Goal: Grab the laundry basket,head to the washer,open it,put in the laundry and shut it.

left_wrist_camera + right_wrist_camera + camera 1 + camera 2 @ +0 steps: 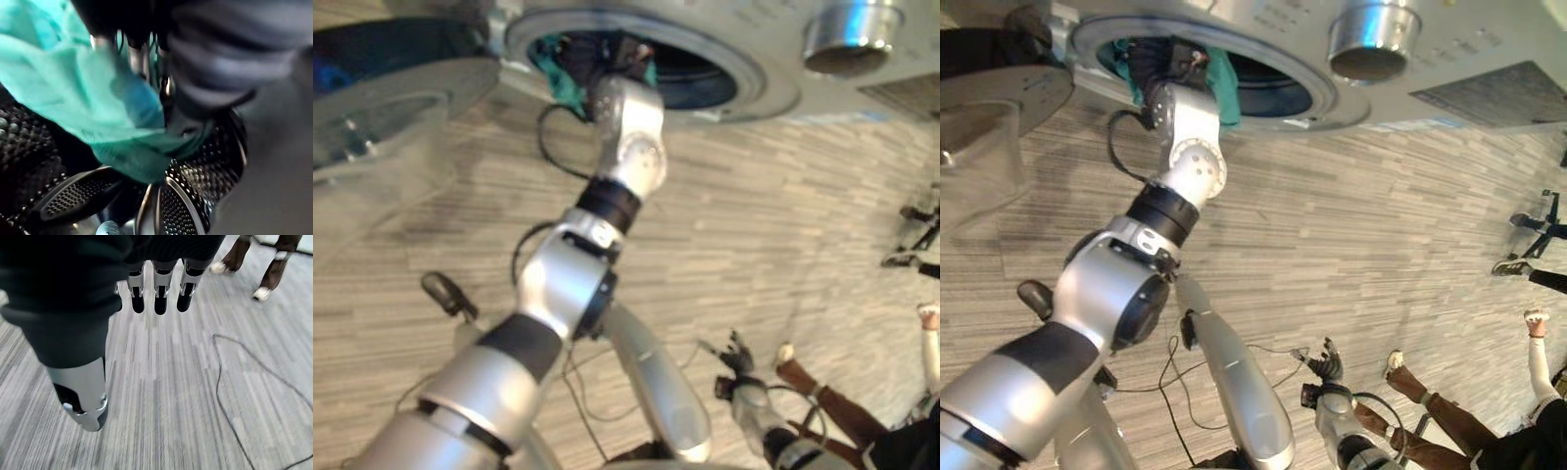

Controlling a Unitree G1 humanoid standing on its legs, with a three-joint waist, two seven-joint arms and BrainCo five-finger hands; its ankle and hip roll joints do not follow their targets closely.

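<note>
Teal laundry [98, 107], soft, crumpled, draped over left hand [142, 58] fingers curled round it inside washer [1489, 59] drum [190, 196] past open door [999, 108], so loading underway, release and door closing left; right hand [156, 289] idle, fingers straight, low over floor [195, 396].

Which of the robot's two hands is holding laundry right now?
The left hand, inside the washer drum gripping teal cloth; the right hand hangs open.
</note>
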